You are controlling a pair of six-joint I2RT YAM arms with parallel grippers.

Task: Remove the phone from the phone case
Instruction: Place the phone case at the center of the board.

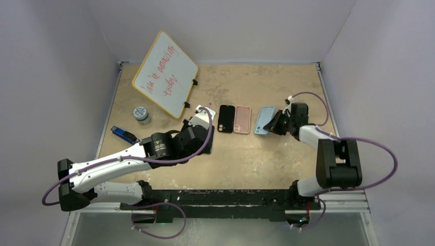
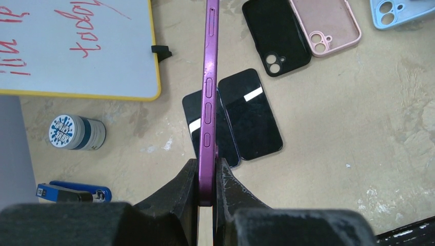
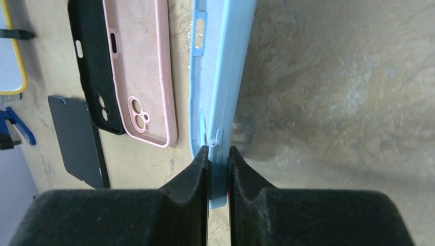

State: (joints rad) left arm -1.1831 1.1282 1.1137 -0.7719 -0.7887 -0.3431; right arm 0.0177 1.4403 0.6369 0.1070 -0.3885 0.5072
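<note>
Three empty phone cases are showing: a black case [image 2: 277,38], a pink case [image 2: 325,23] and a blue case [image 3: 220,77]. Two dark phones are lying flat, a left phone [image 2: 192,120] and a right phone [image 2: 251,115]. One purple item [image 2: 208,102] is held edge-on in the left gripper; whether it is a bare phone or a cased one is not showing. One whiteboard [image 2: 77,46], one round jar [image 2: 77,132] and one blue tool [image 2: 77,192] are lying out. Two grippers are showing, a left gripper [image 2: 206,179] and a right gripper [image 3: 219,169].
</note>
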